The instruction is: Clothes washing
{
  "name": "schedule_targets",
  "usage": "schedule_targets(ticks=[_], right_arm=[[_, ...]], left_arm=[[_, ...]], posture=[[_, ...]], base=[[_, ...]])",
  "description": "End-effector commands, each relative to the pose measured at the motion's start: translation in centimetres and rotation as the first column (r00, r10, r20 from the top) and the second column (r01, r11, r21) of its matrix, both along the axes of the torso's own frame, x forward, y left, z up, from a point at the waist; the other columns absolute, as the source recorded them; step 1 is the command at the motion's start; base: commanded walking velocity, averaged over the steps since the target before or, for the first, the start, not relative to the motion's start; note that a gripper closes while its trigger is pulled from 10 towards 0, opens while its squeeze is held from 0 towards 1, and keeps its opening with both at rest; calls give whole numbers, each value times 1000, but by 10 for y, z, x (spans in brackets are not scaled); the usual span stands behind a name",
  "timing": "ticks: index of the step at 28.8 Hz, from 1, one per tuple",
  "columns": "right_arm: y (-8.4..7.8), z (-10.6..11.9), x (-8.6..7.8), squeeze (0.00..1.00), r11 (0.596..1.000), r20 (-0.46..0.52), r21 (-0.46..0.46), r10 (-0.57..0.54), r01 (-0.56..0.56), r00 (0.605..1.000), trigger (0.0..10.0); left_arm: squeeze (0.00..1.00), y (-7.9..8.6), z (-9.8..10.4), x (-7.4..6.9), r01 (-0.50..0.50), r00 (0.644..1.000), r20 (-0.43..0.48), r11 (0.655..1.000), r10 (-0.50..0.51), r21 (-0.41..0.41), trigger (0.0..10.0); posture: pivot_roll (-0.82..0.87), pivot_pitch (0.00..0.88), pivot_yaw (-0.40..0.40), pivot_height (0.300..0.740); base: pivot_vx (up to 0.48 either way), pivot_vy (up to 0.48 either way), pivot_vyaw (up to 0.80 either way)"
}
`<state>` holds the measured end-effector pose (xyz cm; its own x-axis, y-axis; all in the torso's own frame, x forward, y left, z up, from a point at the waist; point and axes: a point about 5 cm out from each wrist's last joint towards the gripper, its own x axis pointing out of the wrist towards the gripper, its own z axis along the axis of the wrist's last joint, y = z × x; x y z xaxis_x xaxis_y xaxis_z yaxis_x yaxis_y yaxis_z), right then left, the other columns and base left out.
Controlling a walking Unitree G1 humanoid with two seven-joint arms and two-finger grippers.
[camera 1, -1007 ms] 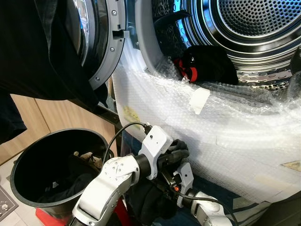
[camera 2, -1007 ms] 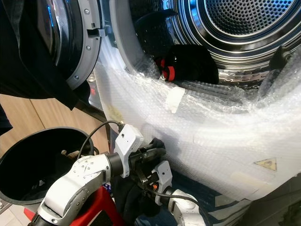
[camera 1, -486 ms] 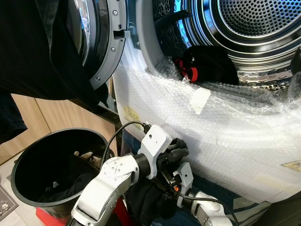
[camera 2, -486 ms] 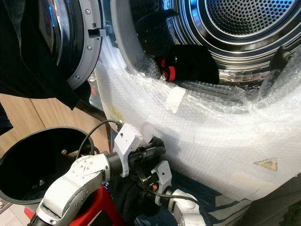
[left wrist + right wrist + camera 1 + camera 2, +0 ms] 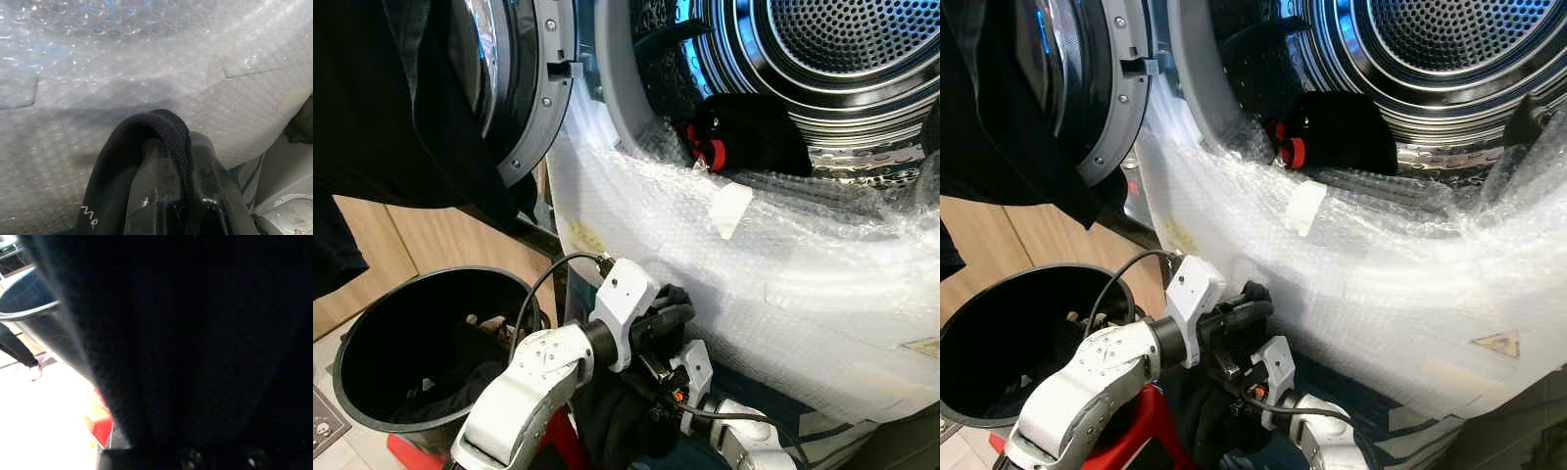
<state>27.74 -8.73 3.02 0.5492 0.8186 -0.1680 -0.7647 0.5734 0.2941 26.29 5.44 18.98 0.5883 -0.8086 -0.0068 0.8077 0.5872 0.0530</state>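
Black garment pinched in left claw, pressed near bubble wrap below washer drum. Head views: black bin. Right claw: grip unreadable.

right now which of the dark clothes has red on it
The black garment lying in the washer drum's mouth: it shows red patches at its left end. The dark cloth in the left gripper and the clothes in the black bin show none.
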Motion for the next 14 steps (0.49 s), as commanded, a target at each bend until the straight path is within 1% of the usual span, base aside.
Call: schedule_targets(ticks=[1,2,3,4,5,6,14], right_arm=[[-1,-1,-3,0,1000,-7,0,12,-12,1000,0],[-1,-2,-4,0,1000,-8,1,20,-20,1000,0],[-1,-2,-4,0,1000,-9,1,22,-22,1000,0],[-1,-2,-5,0,1000,-9,5,24,-24,1000,0],[-1,-2,-5,0,1000,-9,5,24,-24,1000,0],[-1,-2,-5,0,1000,-10,6,26,-26,1000,0],[0,-4,-8,0,999,-16,5,42,-42,999,0]], left_arm=[[0,0,15,-3,7,998,57,1000,-5,-30,0],[0,1,15,-2,-9,998,56,999,10,-33,1686],[0,1,15,-2,-14,998,55,999,16,-34,1686],[0,2,15,-1,-23,998,52,999,25,-34,6471],[0,2,15,-1,-23,998,52,999,25,-34,6471],[0,2,15,-1,-27,998,51,999,28,-34,10000],[0,6,12,0,-72,997,40,997,73,-23,10000]], posture=[[211,3,-39,740],[210,0,-39,740],[210,0,-39,740],[210,0,-41,740],[210,0,-41,740],[210,0,-41,740],[217,0,-44,740]], base=[[0,0,0],[0,0,0],[0,0,0],[0,0,0],[0,0,0],[0,0,0],[0,0,0]])
